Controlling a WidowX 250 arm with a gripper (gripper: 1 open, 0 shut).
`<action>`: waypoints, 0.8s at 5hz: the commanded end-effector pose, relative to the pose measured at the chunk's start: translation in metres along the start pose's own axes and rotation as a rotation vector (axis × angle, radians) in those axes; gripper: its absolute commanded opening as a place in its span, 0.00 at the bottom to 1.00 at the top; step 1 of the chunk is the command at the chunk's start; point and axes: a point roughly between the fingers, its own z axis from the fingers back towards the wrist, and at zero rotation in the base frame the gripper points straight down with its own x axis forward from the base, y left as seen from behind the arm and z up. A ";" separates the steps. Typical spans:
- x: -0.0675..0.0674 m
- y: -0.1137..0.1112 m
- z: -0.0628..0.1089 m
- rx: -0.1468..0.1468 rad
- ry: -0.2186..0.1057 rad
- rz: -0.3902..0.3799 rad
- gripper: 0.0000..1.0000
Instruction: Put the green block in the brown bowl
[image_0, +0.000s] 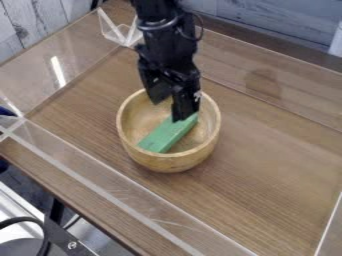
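Observation:
The green block lies inside the brown bowl, slanted from near the bowl's near left wall up past its middle toward the right. The bowl sits on the wooden table near the centre of the view. My gripper hangs just above the bowl's far side, pointing straight down. Its black fingers stand open with nothing between them, and their tips are clear of the block.
Clear acrylic walls edge the wooden table on the left, front and right. A white plank wall stands at the back left. Black cables show at the bottom left corner.

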 end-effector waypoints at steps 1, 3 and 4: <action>0.012 0.006 0.024 0.039 -0.067 0.037 1.00; 0.017 0.003 0.014 -0.028 -0.068 -0.088 1.00; 0.013 0.004 0.008 -0.056 -0.076 -0.050 1.00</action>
